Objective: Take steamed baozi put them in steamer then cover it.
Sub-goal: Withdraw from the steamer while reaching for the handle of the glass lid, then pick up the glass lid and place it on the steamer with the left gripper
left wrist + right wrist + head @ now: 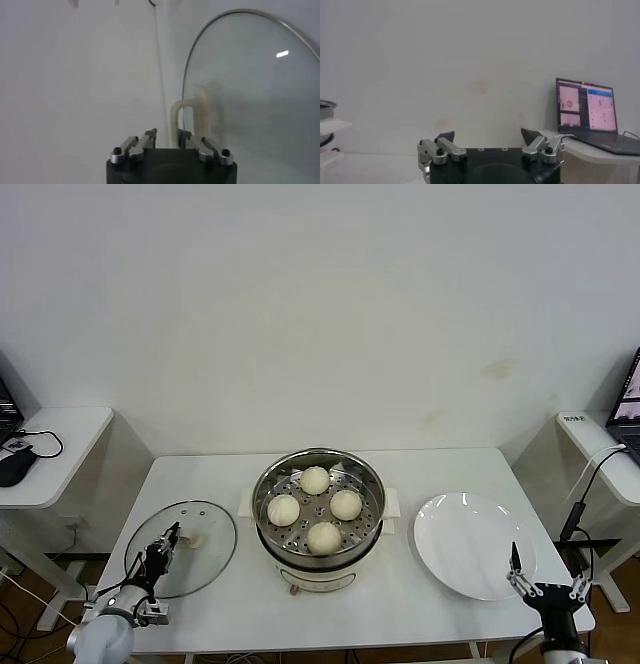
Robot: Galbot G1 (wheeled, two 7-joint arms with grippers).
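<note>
Wall-side laptop (586,112) behind right pincer (489,136)

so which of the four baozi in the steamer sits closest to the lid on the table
The baozi on the robot's left side of the steamer. It lies nearest the glass lid, where the left hand is; the other three sit farther back, right or front.

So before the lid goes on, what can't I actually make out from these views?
- Left gripper by the lid handle: contact unclear, though the left wrist view shows its fingertips.
- Steamer base: mostly hidden under the basket in the head view.
- Right gripper: its wrist view misses most of the table.
</note>
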